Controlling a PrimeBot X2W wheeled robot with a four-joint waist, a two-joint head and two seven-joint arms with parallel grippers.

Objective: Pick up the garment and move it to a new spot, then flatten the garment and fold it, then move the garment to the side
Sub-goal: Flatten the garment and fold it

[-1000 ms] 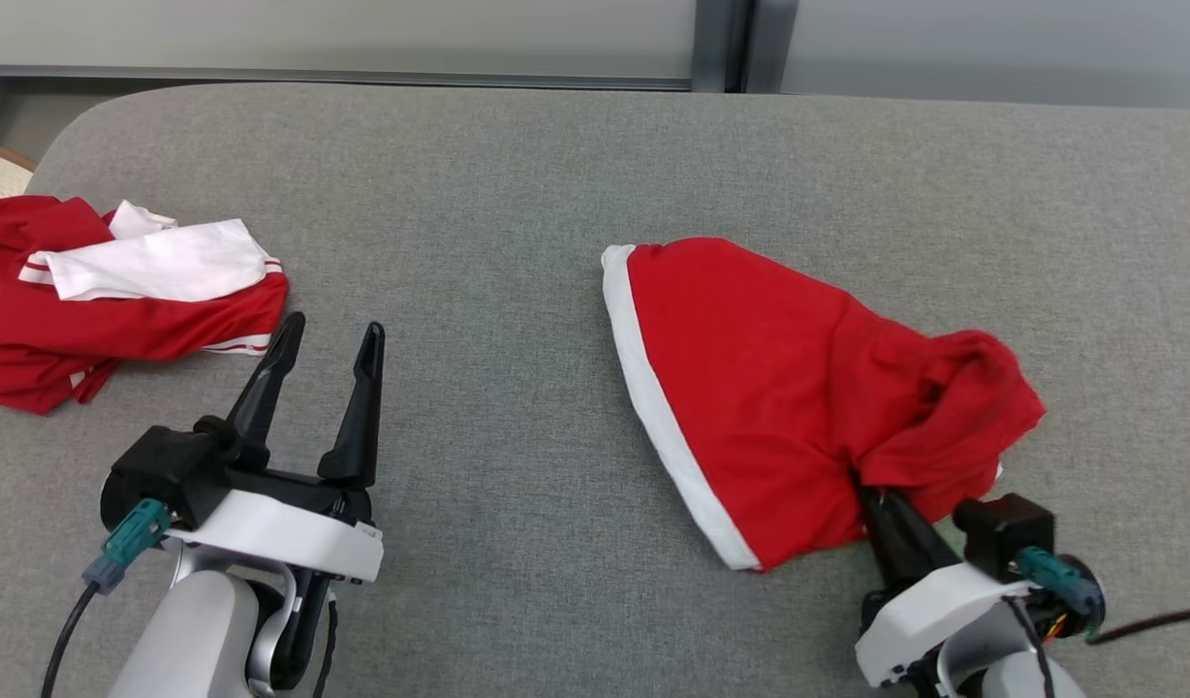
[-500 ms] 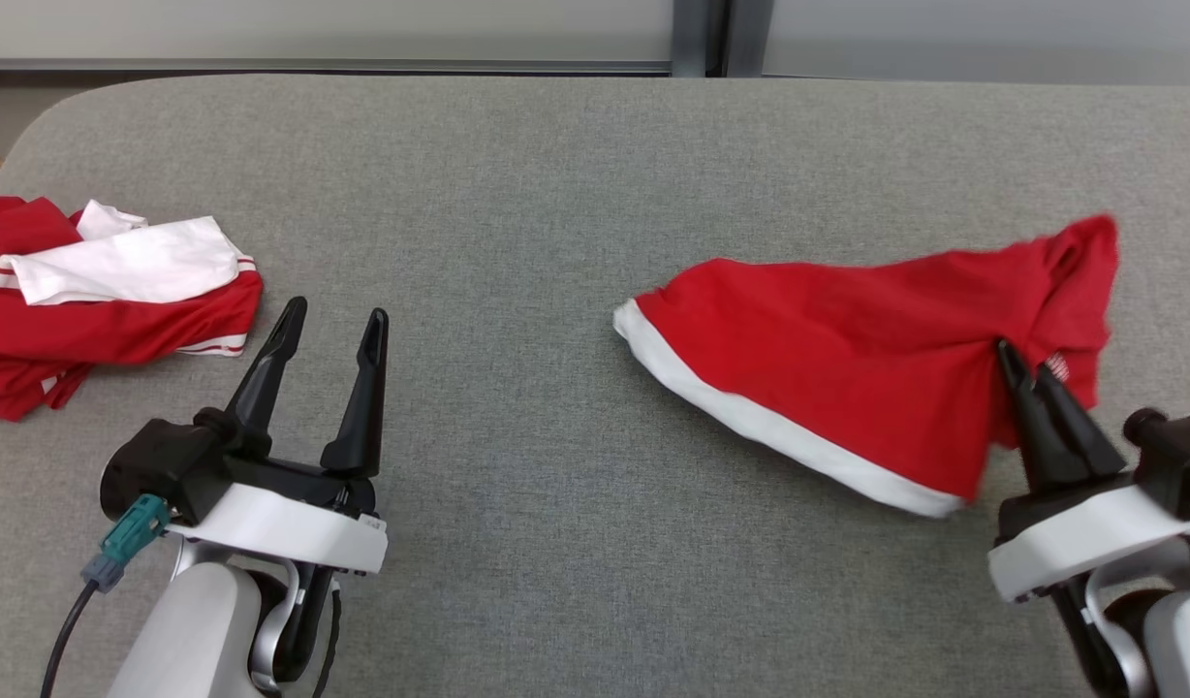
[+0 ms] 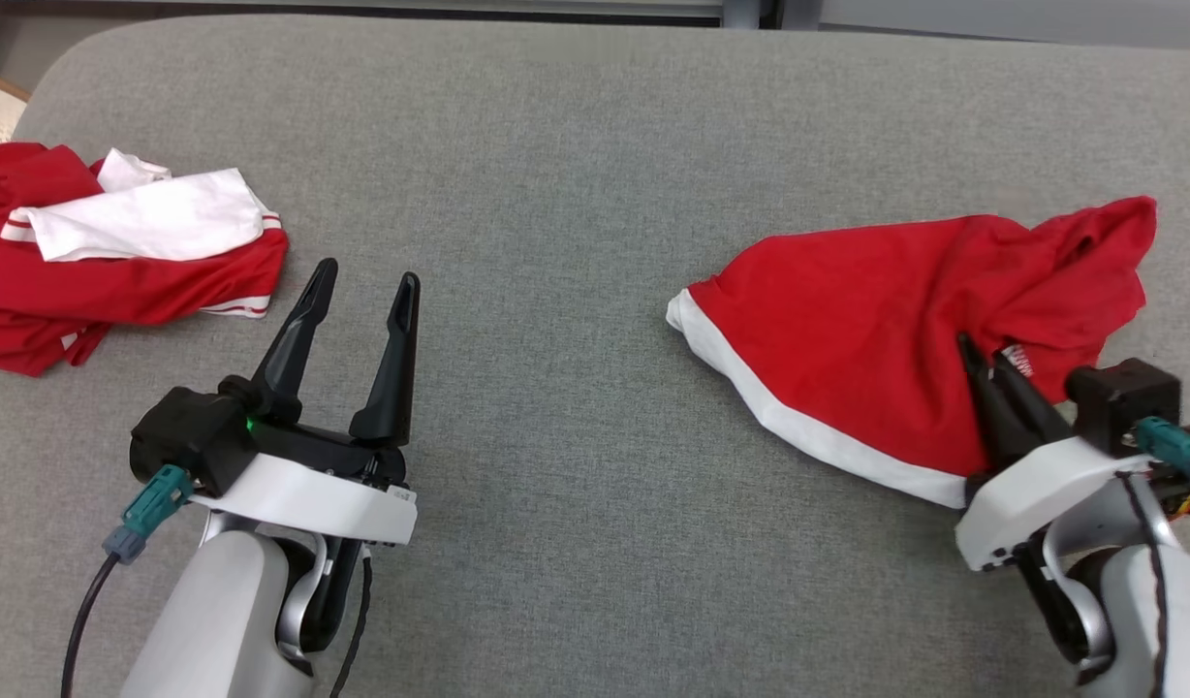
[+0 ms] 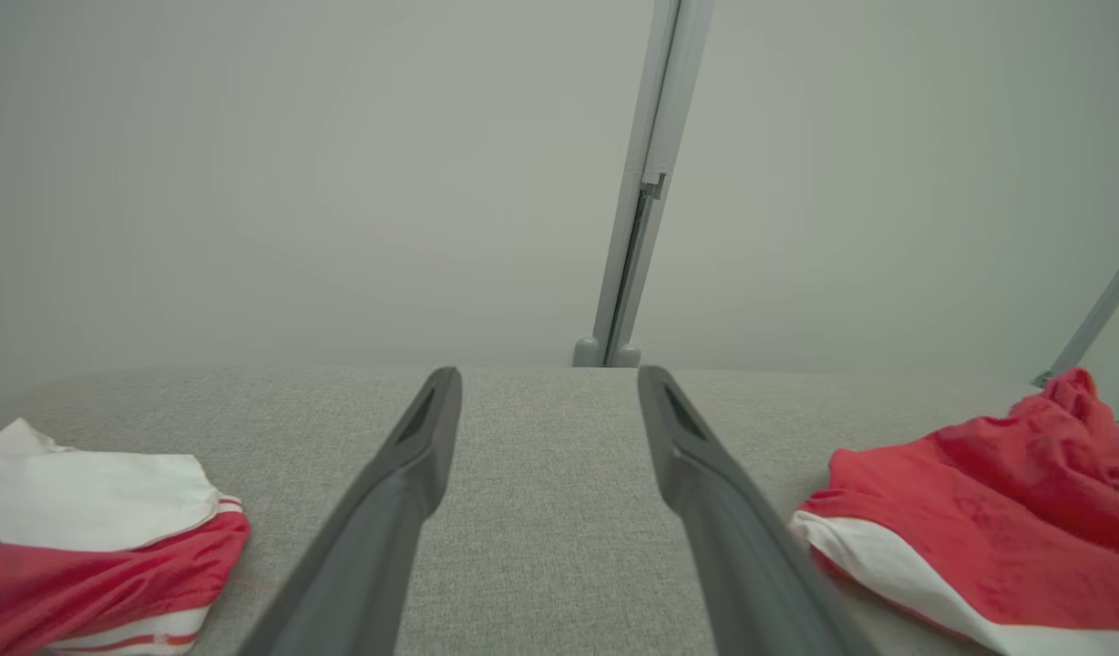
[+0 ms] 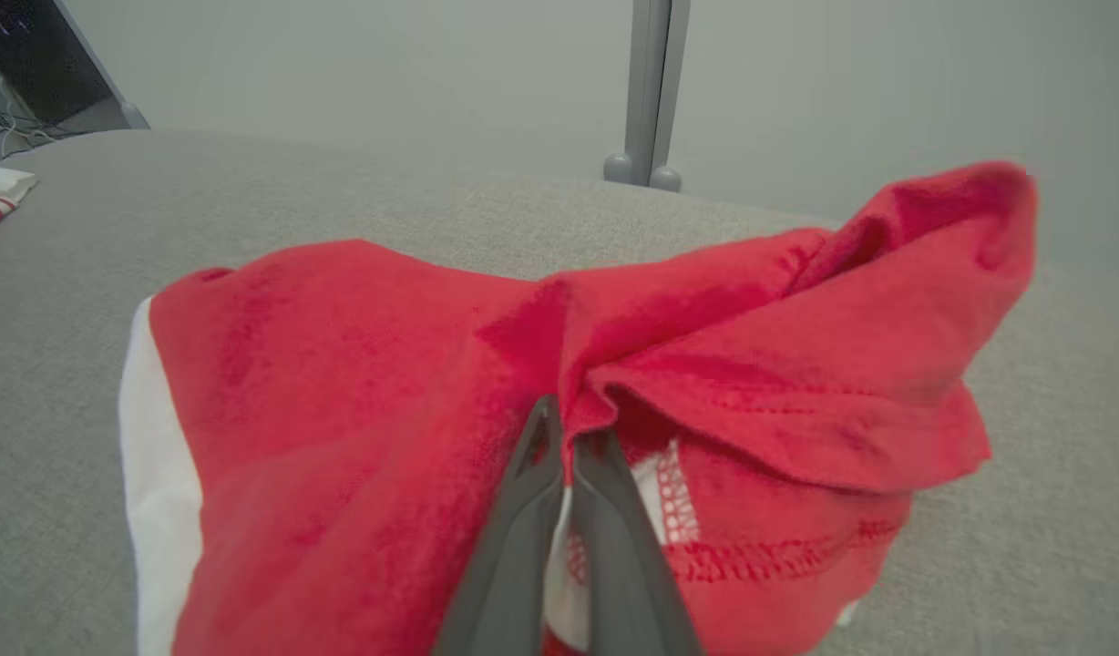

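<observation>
Pointing and axis: the garment (image 3: pixel 876 330) lay with its long axis running roughly left to right across the right half of the head view, rising a little toward the upper right; its white hem band (image 3: pixel 798 427) faced the lower left and slanted down toward the lower right, while the crumpled, bunched end pointed to the upper right
Garment's place: it was on the grey padded table (image 3: pixel 576 174), right of centre in the head view; in the right wrist view the bunched end stood up in a raised fold
Around it: a pile of red and white clothes (image 3: pixel 120 262) sat at the upper left of the head view, well apart from the garment, with grey table surface between them; a pale wall with a grey post (image 4: pixel 646 182) rose behind the table's far edge in the left wrist view
In the way: the left gripper (image 3: pixel 368 273) stood between the pile and the garment, nearer the pile, touching neither
Right gripper (image 3: pixel 983 347): at the lower right, it had its two fingers pressed together on a fold of red cloth near the bunched end, with white stitched fabric just beside them in the right wrist view
Left gripper: at the lower left, its fingers were spread well apart, held nothing and pointed toward the top of the frame
</observation>
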